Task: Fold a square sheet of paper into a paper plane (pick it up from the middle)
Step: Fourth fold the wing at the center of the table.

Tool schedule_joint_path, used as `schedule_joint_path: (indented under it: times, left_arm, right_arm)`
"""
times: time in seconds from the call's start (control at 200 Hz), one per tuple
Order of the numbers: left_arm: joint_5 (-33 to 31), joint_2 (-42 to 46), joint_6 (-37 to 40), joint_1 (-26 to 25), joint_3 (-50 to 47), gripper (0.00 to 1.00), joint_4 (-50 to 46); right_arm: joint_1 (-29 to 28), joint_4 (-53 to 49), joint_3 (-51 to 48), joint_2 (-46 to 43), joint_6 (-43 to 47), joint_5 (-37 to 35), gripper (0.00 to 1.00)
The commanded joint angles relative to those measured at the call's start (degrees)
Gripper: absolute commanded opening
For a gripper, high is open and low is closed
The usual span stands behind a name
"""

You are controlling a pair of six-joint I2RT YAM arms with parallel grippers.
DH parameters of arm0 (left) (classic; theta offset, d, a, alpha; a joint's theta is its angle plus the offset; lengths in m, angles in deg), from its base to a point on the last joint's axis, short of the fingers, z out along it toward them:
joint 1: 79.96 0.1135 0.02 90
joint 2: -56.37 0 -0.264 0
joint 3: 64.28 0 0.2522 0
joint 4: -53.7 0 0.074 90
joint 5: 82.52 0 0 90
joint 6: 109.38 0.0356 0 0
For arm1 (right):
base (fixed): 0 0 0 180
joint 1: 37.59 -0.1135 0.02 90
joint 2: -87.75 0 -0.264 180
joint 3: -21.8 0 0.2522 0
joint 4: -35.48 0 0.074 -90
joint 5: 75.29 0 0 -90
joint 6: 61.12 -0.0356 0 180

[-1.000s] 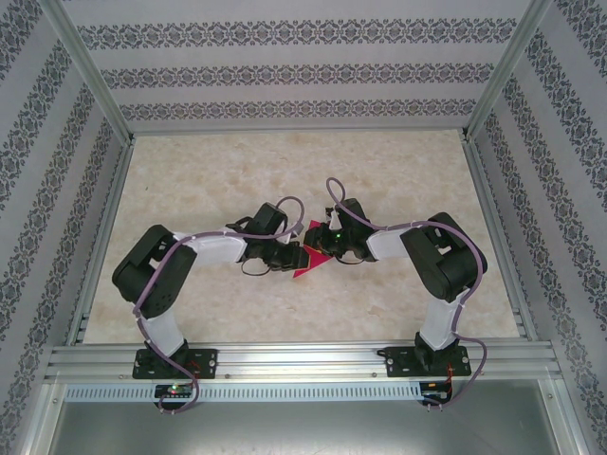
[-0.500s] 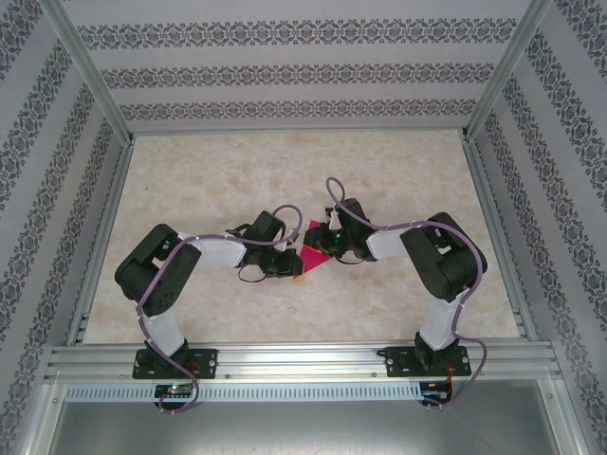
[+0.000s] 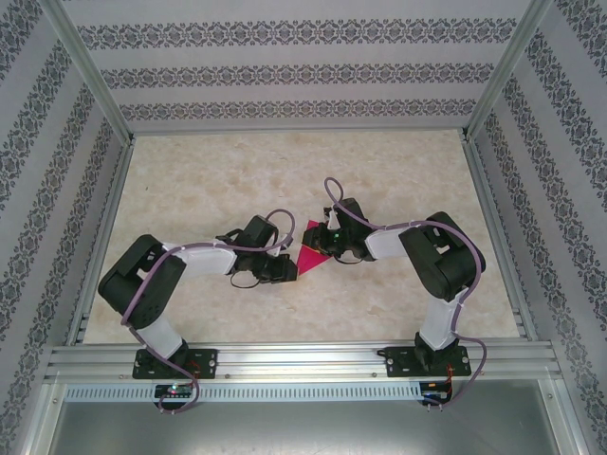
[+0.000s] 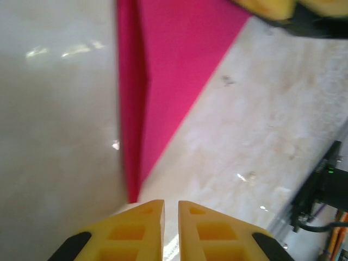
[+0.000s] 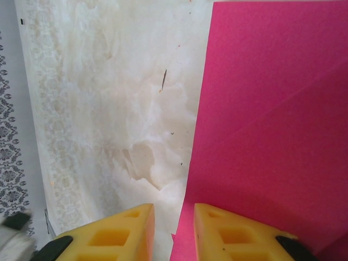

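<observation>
The sheet of paper (image 3: 309,259) lies on the desk (image 3: 398,180) about midway between the two arms, partly folded, so that from above it reads as a magenta triangle with its point towards the left arm's side

The left end effector (image 3: 286,269) sits low at the paper's left edge. In its wrist view the left end effector (image 4: 171,215) has its yellow fingers (image 4: 136,223) drawn almost together, with a thin slit between them and nothing in it. A narrow corner of the paper (image 4: 174,65) ends just in front of the left fingertip, and a folded strip runs along the paper's left side there

The right end effector (image 3: 322,248) is over the paper's far right part. Seen from its wrist, the right end effector (image 5: 173,209) stands a modest way open. The paper's (image 5: 272,109) straight edge runs down into the gap, one finger (image 5: 239,234) over the pink and the other (image 5: 119,234) over bare desk. A diagonal crease crosses the sheet. I cannot tell whether that finger presses on the paper or hangs just above it
</observation>
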Motion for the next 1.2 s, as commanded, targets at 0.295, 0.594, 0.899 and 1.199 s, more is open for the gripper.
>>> schedule_joint_path:
  times: [0.295,0.594,0.899,1.199]
  left_arm:
    - [5.1,-4.1,-2.7,1.0,8.6,0.17,4.9]
    - [2.9,-8.9,-1.8,0.8,9.8,0.18,5.4]
    - [-1.6,-8.6,-0.9,0.8,9.3,0.17,7.0]
    - [-6.9,-11.9,1.4,0.7,9.4,0.13,2.1]
  right_arm:
    - [-0.2,-6.4,-3.1,5.3,1.2,-6.5,0.27]
    - [-0.2,-5.7,-3.2,5.5,0.6,-6.2,0.27]
    - [-0.3,-6.1,-3.1,5.1,0.6,-6.2,0.27]
    - [-0.4,-4.7,-3.7,4.9,-0.2,-5.8,0.28]
